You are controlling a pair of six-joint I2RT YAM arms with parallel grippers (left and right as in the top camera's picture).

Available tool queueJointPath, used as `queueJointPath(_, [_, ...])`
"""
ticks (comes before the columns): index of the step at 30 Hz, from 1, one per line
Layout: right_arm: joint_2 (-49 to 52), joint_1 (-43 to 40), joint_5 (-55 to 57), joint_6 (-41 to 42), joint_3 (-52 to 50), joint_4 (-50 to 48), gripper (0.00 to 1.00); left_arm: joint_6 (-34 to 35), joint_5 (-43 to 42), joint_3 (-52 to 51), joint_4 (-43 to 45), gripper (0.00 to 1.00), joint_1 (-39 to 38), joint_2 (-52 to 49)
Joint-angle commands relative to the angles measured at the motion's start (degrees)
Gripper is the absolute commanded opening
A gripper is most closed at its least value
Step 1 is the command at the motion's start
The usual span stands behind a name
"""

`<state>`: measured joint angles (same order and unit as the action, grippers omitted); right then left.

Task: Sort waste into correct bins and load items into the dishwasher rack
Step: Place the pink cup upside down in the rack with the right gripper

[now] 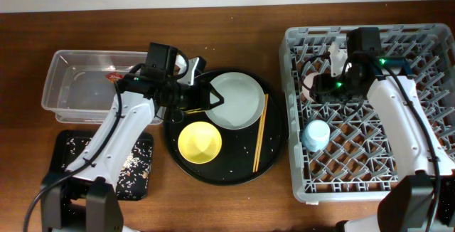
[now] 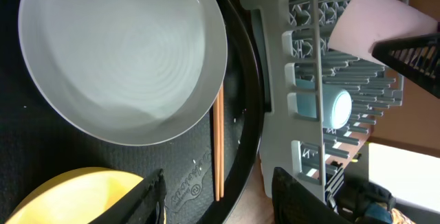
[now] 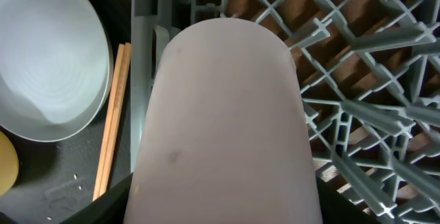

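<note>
The grey dishwasher rack [image 1: 370,182] stands at the right. Inside its left part my right gripper [image 1: 316,84] [image 3: 223,203] is opening around the small pink cup [image 3: 223,114] [image 2: 375,21], a finger on each side. A blue cup [image 1: 316,134] [image 2: 338,107] sits in the rack nearer the front. On the round black tray [image 1: 234,171] lie the grey-green plate [image 1: 234,100] [image 2: 117,52], the yellow bowl [image 1: 199,141] [image 2: 69,196] and the wooden chopsticks [image 1: 261,132] [image 2: 218,148]. My left gripper [image 1: 211,98] [image 2: 220,200] hangs open and holds nothing, at the plate's left edge.
A clear plastic tub [image 1: 78,82] at the far left holds a red wrapper [image 1: 114,77]. In front of it lies a shallow black tray [image 1: 135,168] strewn with pale crumbs. A few crumbs dot the round tray.
</note>
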<state>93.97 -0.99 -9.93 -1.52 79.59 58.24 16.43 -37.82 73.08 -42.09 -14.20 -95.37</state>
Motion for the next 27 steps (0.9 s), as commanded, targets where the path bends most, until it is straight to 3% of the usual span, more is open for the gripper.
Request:
queueJointPath(1, [0.17,-0.15,0.11,0.35,0.17,-0.15,0.62,-1.14,0.39,0.04,-0.02,0.49,-0.04,0.48])
queueJointPath(16, [0.44,-0.15,0.11,0.35,-0.48,0.55,0.63,-1.14,0.39,0.04,-0.02,0.49,-0.04,0.48])
queueJointPath(18, [0.55,-0.15,0.13,0.35,-0.57,0.66,0.68,-1.14,0.39,0.04,-0.02,0.49,-0.04,0.48])
queueJointPath(19, [0.59,-0.15,0.13,0.35,-0.59,0.81,0.76,-1.14,0.39,0.04,-0.02,0.49,-0.04,0.48])
queueJointPath(22, [0.92,-0.15,0.11,0.37,-0.59,0.96,0.88,-1.14,0.37,0.04,-0.02,0.49,-0.04,0.48])
queueJointPath(27, [1.18,-0.15,0.09,0.37,-0.59,1.11,0.9,-1.14,0.35,0.04,-0.07,0.49,-0.04,0.48])
